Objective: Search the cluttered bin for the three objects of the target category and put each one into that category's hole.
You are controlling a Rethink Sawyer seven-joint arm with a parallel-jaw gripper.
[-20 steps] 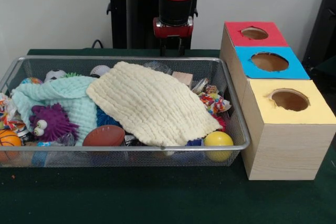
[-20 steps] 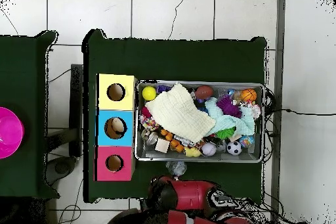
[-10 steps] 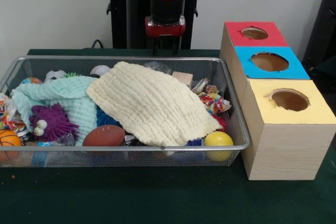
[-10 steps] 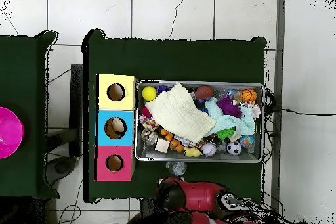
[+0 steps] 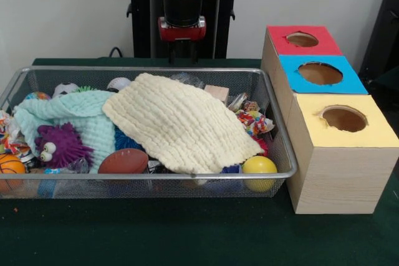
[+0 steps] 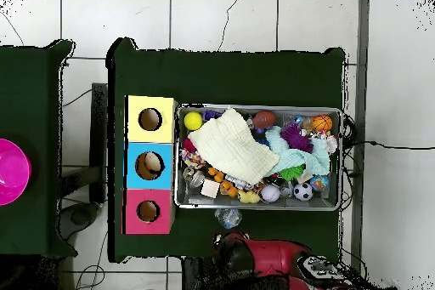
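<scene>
The wire-mesh bin (image 5: 149, 174) is full of toys and two cloths; it also shows in the overhead view (image 6: 259, 207). One see-through wrinkly plastic lump (image 6: 228, 217) lies on the green table just outside the bin's robot-side rim. In the front view it shows at the far wall (image 5: 186, 80). Another clear crinkly piece (image 5: 76, 166) sits by the purple spiky toy (image 5: 59, 144). My gripper (image 5: 181, 51) hangs behind the bin, above the table and apart from everything. Against the black pedestal I cannot tell whether it is open or shut.
A cream cloth (image 5: 181, 123) and a mint cloth (image 5: 78, 116) cover much of the bin. A yellow ball (image 5: 259, 167) and a brown football (image 5: 123, 161) lie at its front. Wooden boxes with red (image 5: 302, 40), blue (image 5: 320, 73) and yellow (image 5: 344, 119) holed tops stand to the right.
The arm has swung left in the front view, behind the bin. The plastic lump on the table and the bin's contents have not moved.
</scene>
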